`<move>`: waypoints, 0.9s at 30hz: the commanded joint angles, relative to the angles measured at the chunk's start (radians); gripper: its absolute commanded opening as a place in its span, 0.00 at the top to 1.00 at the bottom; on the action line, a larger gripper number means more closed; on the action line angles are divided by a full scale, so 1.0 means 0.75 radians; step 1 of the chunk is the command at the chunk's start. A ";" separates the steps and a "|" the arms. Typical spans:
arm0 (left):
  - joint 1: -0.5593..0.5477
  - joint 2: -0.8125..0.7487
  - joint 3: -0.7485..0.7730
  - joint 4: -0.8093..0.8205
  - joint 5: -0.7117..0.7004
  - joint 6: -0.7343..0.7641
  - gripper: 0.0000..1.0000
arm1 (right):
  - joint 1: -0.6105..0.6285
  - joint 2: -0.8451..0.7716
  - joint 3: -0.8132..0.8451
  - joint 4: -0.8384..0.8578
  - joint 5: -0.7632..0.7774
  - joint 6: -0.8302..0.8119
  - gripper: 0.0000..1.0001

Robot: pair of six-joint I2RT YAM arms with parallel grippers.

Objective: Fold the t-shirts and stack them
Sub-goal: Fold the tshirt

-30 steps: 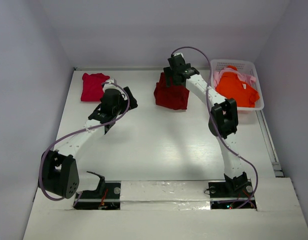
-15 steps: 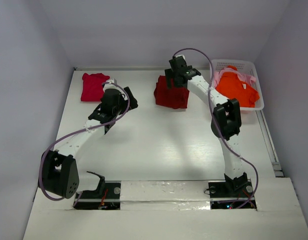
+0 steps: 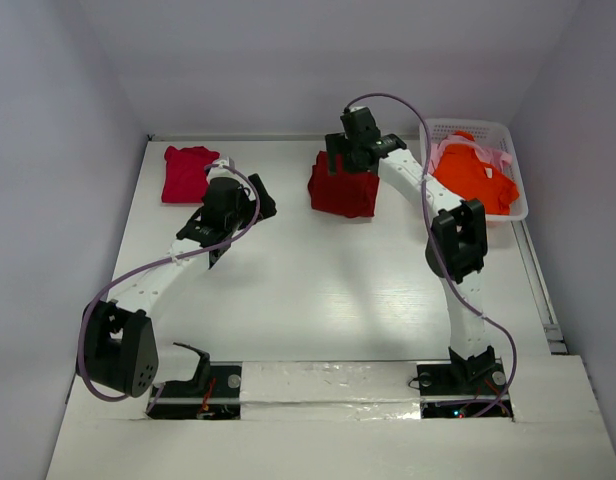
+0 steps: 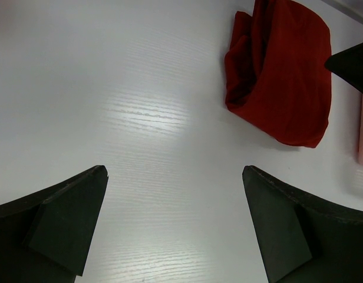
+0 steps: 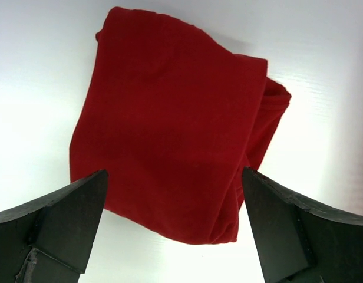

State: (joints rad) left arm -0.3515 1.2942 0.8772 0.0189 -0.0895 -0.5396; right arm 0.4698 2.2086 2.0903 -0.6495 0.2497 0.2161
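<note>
Worktop [image 3: 308, 290] nearest the arm bases lies bare and broad, the best room for spreading cloth. Beyond it the left tool [image 4: 174, 172] hangs over bare surface left of centre, fingers spread wide and holding nothing. Farther on, the right tool [image 5: 174, 174] hovers well above the dark red shirt [image 3: 343, 190], also spread wide with no cloth between its fingers. That shirt lies at far centre as a rough folded bundle (one side looks bunched, so I cannot tell whether it is finished). At far left the crimson shirt [image 3: 186, 172] lies folded, well apart from it, so nothing is stacked yet. At far right the basket [image 3: 485, 124] holds the orange shirt [image 3: 475, 178] with the pink shirt [image 3: 500, 158] draped round it, both unfolded. I judge the task about half done: two to fold, then stacking. The crimson shirt sits near the left wall [image 3: 78, 200] and far edge; the basket crowds the right edge.
</note>
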 commanded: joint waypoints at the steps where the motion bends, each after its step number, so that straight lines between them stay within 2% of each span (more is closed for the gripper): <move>1: 0.004 -0.034 0.027 0.053 0.009 -0.003 0.01 | -0.007 -0.020 0.025 0.017 -0.057 0.037 0.00; 12: 0.004 -0.010 0.029 0.042 -0.010 0.000 0.01 | -0.007 0.001 -0.020 0.042 -0.247 0.139 0.01; 27: 0.004 0.007 0.021 0.048 -0.008 -0.003 0.01 | -0.007 -0.051 -0.230 0.107 -0.306 0.211 0.02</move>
State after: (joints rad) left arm -0.3515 1.2949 0.8772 0.0189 -0.0879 -0.5396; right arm 0.4698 2.2089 1.9518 -0.6170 0.0555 0.3557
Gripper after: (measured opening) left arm 0.990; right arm 0.981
